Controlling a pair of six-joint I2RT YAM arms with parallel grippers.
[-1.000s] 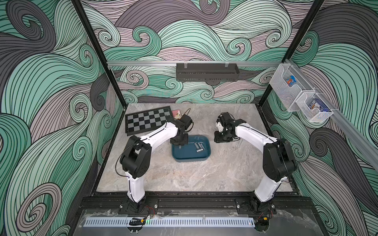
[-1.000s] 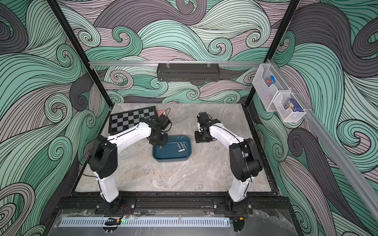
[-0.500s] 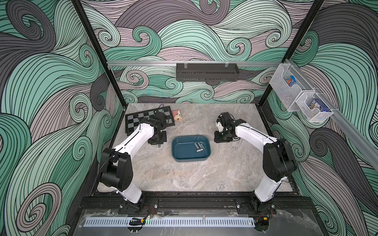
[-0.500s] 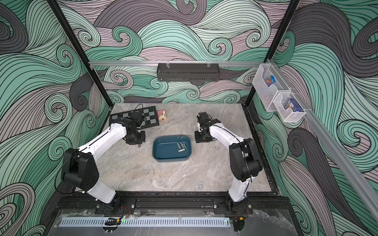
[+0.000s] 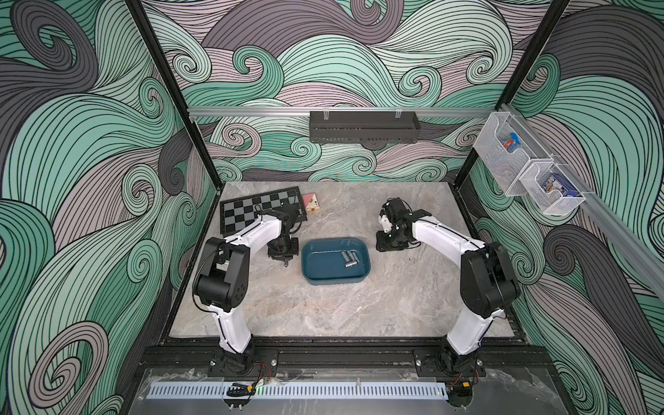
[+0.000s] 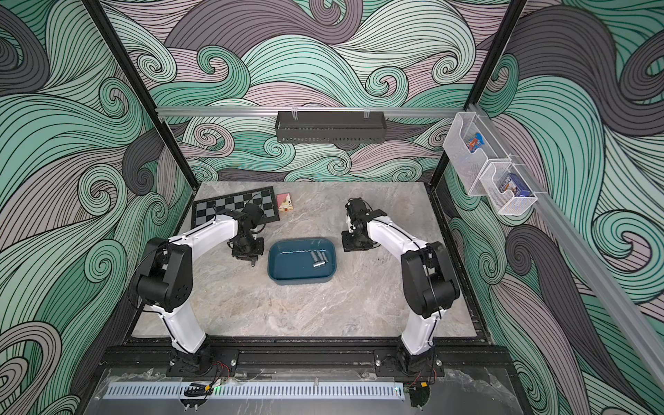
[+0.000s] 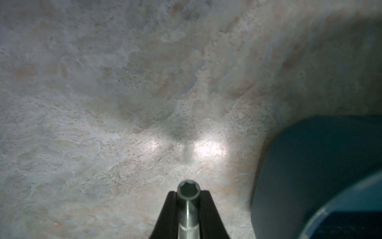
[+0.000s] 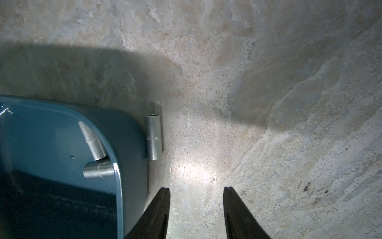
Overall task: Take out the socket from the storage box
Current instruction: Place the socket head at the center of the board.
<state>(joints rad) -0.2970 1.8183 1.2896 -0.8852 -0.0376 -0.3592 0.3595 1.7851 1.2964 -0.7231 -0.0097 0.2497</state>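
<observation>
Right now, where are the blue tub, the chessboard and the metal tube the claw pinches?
storage box point(image 5: 319, 264): in a top view, bare floor.
chessboard point(image 5: 247, 210): in a top view, uncovered squares.
held socket point(image 7: 189, 207): left wrist view, its shaft.

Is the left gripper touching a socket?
Touching. The left wrist view shows the left gripper pinching the socket between its jaws.

No text is reading out anywhere. A socket point(image 8: 153, 137) lying on the desk point(image 8: 248, 103), just beside the storage box point(image 8: 132, 132), is showing a stamped band, too blurred to read. Packets point(image 5: 510, 141) in the wall baskets point(image 5: 493, 158) are showing blue and orange print, lettering not resolving. A small box point(image 5: 311, 202) near the desk's far left corner is showing only a pattern.
</observation>
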